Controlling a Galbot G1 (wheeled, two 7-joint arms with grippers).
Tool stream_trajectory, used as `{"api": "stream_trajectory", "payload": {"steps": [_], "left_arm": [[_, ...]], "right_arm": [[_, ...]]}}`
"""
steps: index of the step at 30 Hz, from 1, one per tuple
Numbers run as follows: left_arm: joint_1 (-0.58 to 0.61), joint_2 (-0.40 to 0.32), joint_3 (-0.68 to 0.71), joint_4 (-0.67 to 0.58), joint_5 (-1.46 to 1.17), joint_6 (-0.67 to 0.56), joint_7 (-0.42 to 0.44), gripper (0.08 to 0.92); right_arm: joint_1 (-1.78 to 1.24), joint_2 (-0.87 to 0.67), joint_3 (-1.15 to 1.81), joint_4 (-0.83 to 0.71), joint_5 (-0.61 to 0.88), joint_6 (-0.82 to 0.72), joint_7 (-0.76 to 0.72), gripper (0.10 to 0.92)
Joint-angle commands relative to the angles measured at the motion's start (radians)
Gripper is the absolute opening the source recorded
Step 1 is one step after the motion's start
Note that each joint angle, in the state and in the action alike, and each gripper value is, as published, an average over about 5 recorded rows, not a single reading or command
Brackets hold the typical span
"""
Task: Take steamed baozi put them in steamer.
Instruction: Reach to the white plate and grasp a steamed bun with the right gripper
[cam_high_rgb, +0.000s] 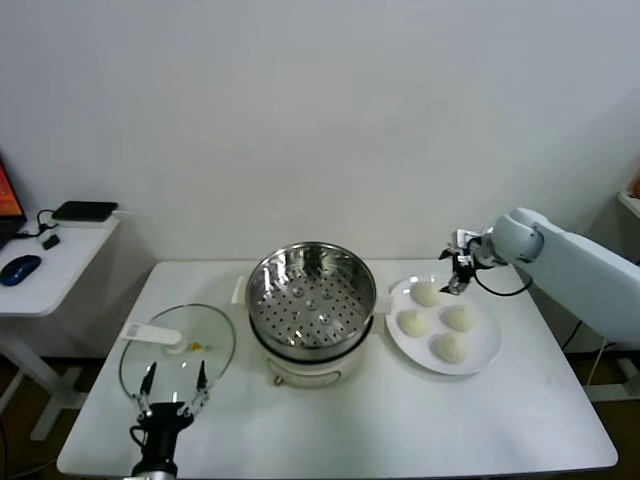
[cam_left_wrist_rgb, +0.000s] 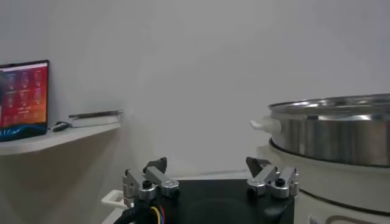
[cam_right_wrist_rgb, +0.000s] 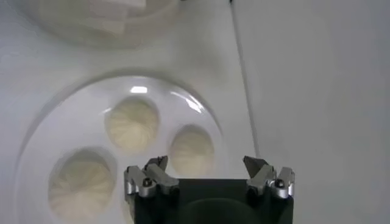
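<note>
The steamer (cam_high_rgb: 311, 300), a shiny steel pot with a perforated tray on a white base, stands empty at the table's centre. It also shows in the left wrist view (cam_left_wrist_rgb: 341, 137). Several cream-white baozi (cam_high_rgb: 449, 347) lie on a flat white plate (cam_high_rgb: 487, 352) to its right. My right gripper (cam_high_rgb: 458, 275) is open and empty, well above the plate's far edge, beside the farthest baozi (cam_high_rgb: 426, 293). In the right wrist view my right gripper (cam_right_wrist_rgb: 207, 167) hangs near a baozi (cam_right_wrist_rgb: 192, 150), with two more (cam_right_wrist_rgb: 132, 124) to the left. My left gripper (cam_high_rgb: 173, 395) is open and empty at the front left.
A glass lid (cam_high_rgb: 177, 350) with a white handle lies left of the steamer, under my left gripper (cam_left_wrist_rgb: 207, 167). A side table (cam_high_rgb: 60, 250) at far left holds a mouse, a black box and a laptop (cam_left_wrist_rgb: 23, 97). A wall stands close behind the table.
</note>
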Motion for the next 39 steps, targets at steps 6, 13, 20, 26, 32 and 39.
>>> {"api": "stream_trajectory", "payload": {"steps": [6,13,20,26,32,39], "left_arm": [[-0.002,-0.036,0.0,0.012,0.028,-0.01,0.004,0.823],[-0.004,-0.032,-0.007,0.021,0.032,-0.009,0.007,0.823],[-0.005,-0.027,-0.009,0.032,0.04,-0.01,0.008,0.823],[-0.009,-0.026,-0.007,0.043,0.046,-0.013,0.005,0.823],[-0.012,-0.028,-0.002,0.05,0.056,-0.016,0.004,0.823],[-0.009,-0.028,-0.004,0.049,0.061,-0.017,0.004,0.823]], "right_arm": [[0.039,0.154,-0.087,-0.255,-0.073,0.076,-0.13,0.823],[-0.05,0.239,0.006,-0.38,-0.158,0.106,-0.123,0.823],[-0.098,0.314,0.106,-0.498,-0.212,0.133,-0.116,0.823],[-0.107,0.354,0.156,-0.564,-0.245,0.161,-0.107,0.823],[-0.112,0.383,0.189,-0.595,-0.256,0.175,-0.1,0.823],[-0.118,0.396,0.196,-0.604,-0.27,0.175,-0.101,0.823]]}}
